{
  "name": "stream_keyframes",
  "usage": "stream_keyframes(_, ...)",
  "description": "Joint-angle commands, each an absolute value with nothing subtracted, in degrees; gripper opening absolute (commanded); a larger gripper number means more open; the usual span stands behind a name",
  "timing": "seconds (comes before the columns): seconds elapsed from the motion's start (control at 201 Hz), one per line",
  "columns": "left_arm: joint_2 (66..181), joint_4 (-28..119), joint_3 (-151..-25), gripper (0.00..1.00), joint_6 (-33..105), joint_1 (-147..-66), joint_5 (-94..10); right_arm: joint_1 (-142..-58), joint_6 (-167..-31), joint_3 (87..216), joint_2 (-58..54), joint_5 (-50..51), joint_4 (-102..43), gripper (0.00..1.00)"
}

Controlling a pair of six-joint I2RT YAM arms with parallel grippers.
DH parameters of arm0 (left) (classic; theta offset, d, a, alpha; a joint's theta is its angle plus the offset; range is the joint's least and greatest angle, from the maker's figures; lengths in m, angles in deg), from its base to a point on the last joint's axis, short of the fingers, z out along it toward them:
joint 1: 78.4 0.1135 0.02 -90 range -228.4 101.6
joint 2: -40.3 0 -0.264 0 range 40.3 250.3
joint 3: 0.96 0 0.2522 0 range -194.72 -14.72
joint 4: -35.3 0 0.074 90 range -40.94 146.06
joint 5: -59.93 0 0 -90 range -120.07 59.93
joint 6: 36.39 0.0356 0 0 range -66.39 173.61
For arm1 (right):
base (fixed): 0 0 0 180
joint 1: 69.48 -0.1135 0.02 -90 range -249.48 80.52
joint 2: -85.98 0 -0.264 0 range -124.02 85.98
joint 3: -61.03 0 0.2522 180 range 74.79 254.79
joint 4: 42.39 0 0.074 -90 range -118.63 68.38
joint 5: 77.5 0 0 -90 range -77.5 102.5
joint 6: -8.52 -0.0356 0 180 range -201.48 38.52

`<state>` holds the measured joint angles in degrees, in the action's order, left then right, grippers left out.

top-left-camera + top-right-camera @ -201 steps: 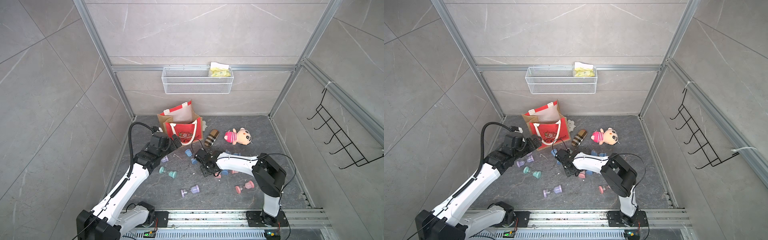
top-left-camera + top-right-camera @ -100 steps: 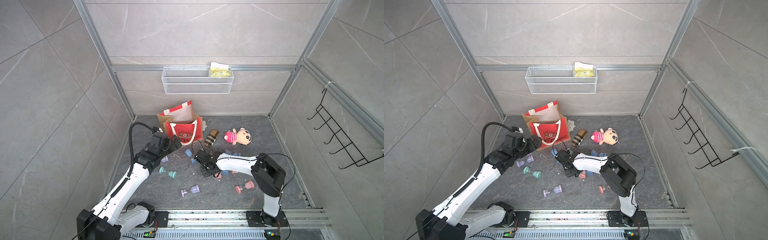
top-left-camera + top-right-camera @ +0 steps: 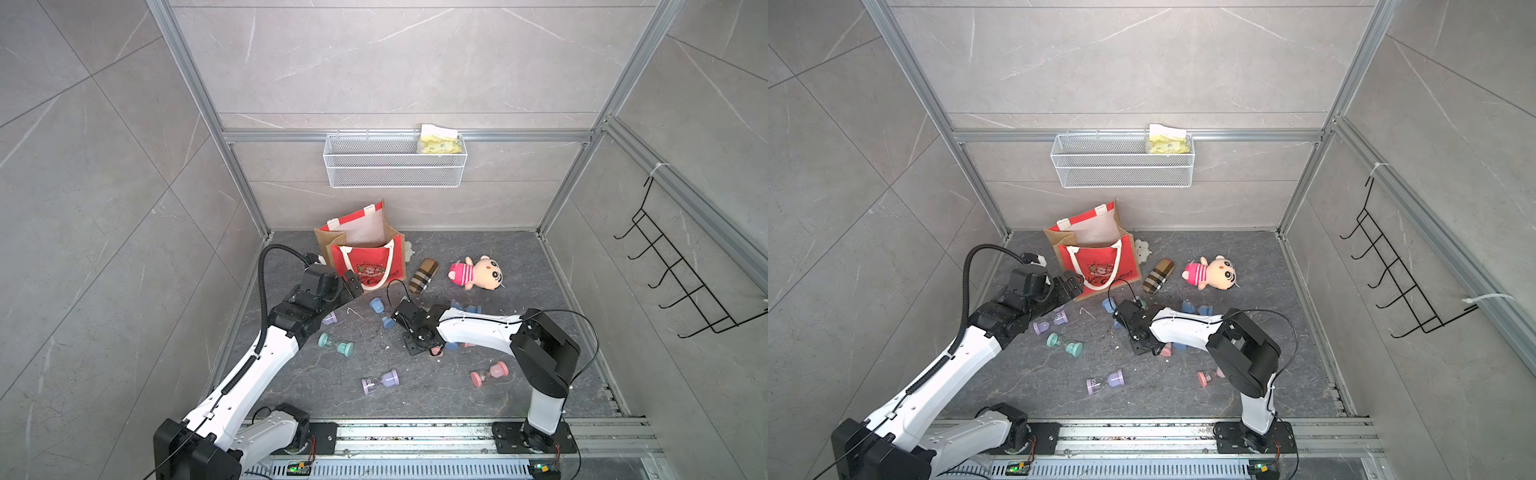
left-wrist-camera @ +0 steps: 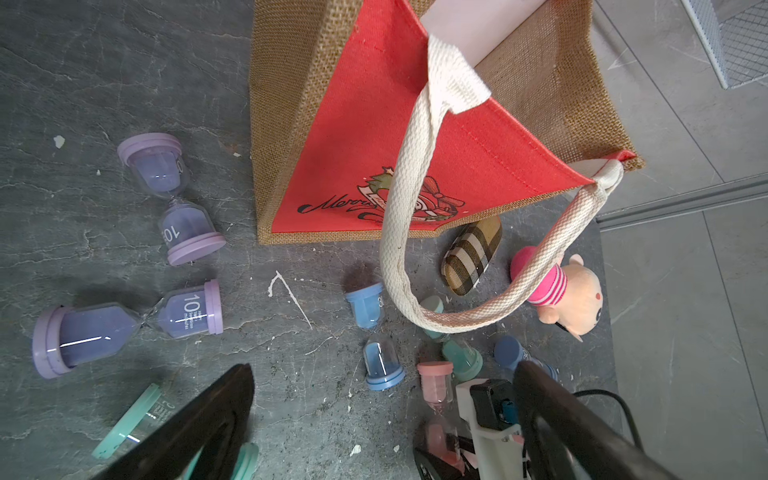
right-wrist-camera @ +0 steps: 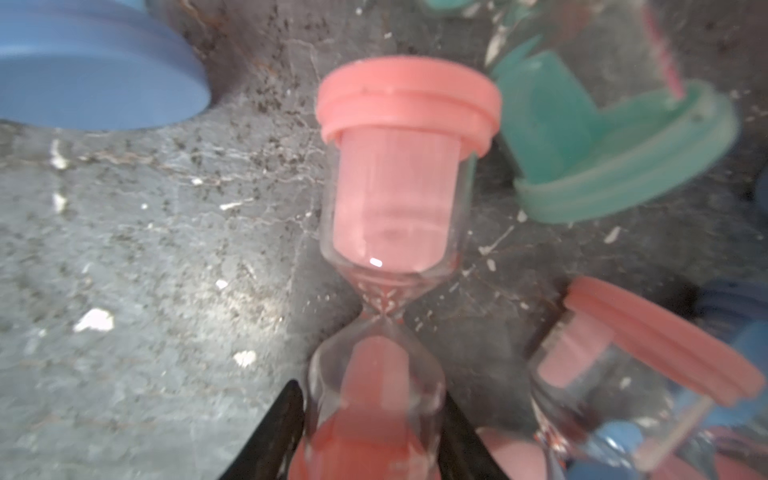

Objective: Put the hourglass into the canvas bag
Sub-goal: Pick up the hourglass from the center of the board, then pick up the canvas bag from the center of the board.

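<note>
Right pincer [image 5: 370, 395] is clamping the hourglass [image 5: 395, 187] by its near bulb, flat on the table [image 5: 145, 249]. Light, slick glass, thin neck: caps looking safer. Left pincer [image 4: 384, 368] is hanging apart by the bag [image 4: 374, 137].

Dark grey stone-look floor [image 3: 316, 395] is littered with white flecks. Canvas bag [image 3: 365, 266] is stood upright near the back wall. Plaid cylinder [image 3: 423, 275] and plush doll [image 3: 478, 273] are laid beside it. Purple hourglass [image 3: 380, 381], teal hourglass [image 3: 336, 344] and pink hourglass [image 3: 489, 373] are laid on their sides.

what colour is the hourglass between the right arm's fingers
The hourglass is pink, caps and sand, with clear glass; the right wrist view shows it best.
</note>
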<state>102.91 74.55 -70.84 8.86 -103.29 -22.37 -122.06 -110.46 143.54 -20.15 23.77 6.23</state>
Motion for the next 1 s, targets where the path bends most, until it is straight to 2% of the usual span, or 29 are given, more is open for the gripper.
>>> stream_keyframes(0.0, 102.57, 75.51, -72.39, 1.0, 10.56, -103.42, -20.56, -121.94, -110.89, 142.62, -16.49, 24.1, 5.74, 0.11)
stream_keyframes(0.214, 102.26, 76.54, -74.31, 1.0, 12.32, -103.41, -20.14, -121.9, -110.85, 142.12, -12.06, 24.46, 6.94, 0.04)
stream_keyframes(0.438, 105.04, 80.95, -81.86, 1.0, 15.78, -103.36, -14.46, -121.94, -110.29, 144.21, -4.38, 24.63, 9.68, 0.0)
stream_keyframes(0.747, 118.95, 88.88, -100.2, 1.0, 24.07, -101.85, -9.34, -121.91, -107.87, 150.36, 1.62, 25.79, 13.82, 0.0)
stream_keyframes(0.991, 133.17, 97.88, -117.44, 0.99, 28.76, -95.69, -10.4, -121.94, -106.28, 155.92, 2.74, 26.21, 14.35, 0.0)
